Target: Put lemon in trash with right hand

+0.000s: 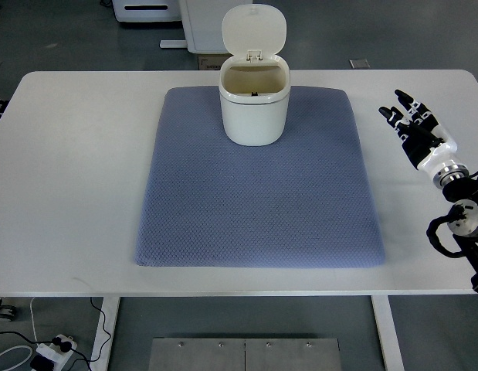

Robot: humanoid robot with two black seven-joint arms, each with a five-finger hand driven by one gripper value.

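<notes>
A white table [76,178] is filling most of the top view, and a blue-grey quilted mat [254,201] is lying flat across its middle. At about twelve o'clock on the mat, a white trash bin [254,108] is standing upright near the mat's far edge, its hinged lid [254,31] tipping back and open so that the pale inside is showing. The lemon is not showing anywhere on the table or the mat, and the steep angle is revealing only part of the bin's inside, so whether it is lying in there cannot be told. At about three o'clock from the mat, the right hand [415,131] is reaching in from the picture's right edge and hovering over bare tabletop, well apart from the bin and just off the mat's right side. Its black-tipped fingers [401,100] are spreading loosely toward eleven o'clock and are gripping nothing. Below the table's near edge, at seven o'clock, a power strip [53,352] is sitting on the floor.
</notes>
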